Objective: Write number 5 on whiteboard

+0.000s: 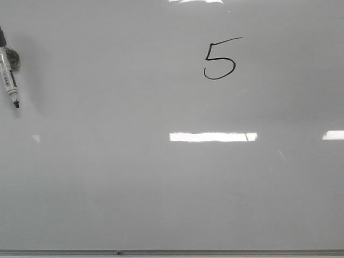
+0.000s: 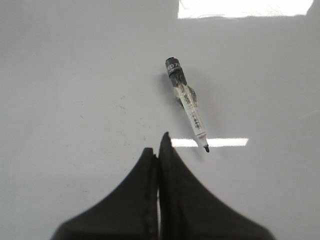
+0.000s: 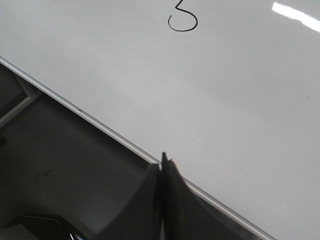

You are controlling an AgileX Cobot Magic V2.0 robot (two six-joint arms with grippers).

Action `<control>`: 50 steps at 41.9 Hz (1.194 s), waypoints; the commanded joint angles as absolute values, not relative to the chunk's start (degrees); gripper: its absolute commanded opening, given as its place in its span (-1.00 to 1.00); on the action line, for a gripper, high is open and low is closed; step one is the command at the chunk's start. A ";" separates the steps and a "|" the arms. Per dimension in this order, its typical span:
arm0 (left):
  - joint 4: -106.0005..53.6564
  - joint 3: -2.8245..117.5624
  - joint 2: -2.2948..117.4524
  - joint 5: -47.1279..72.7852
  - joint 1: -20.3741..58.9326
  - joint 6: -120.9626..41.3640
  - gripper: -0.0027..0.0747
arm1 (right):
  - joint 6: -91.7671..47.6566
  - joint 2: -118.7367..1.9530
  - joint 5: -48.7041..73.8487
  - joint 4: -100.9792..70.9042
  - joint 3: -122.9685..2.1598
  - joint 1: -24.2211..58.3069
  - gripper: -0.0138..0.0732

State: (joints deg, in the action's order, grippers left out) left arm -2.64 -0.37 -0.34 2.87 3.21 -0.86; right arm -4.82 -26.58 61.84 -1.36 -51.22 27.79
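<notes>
Closed left gripper [image 2: 159,147], empty | marker [image 2: 188,104] released just ahead on whiteboard [image 2: 75,75], likely set down after writing | right gripper [image 3: 164,162] pressed closed, number 5 [image 3: 182,17] well beyond.

My right wrist view cuts off the top of the number 5 [image 3: 182,20]. The front view cuts off the marker [image 1: 9,72] at 9 o'clock; its label print is unreadable.
</notes>
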 commanded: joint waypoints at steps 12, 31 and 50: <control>-2.57 -0.68 -1.16 -1.88 3.75 -0.86 -0.98 | -4.99 -27.12 58.21 -1.57 -52.78 27.51 -0.84; -2.57 -0.68 -1.16 -1.88 3.75 -0.86 -0.98 | -4.99 -27.12 58.21 -1.57 -52.78 27.51 -0.84; -2.57 -0.68 -1.16 -1.88 3.75 -0.86 -0.98 | -5.04 -24.36 56.54 -1.57 -50.27 24.47 -0.84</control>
State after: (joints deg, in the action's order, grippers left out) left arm -2.51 -0.37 -0.34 2.80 3.29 -0.86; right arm -4.82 -25.47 61.47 -1.36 -50.38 26.49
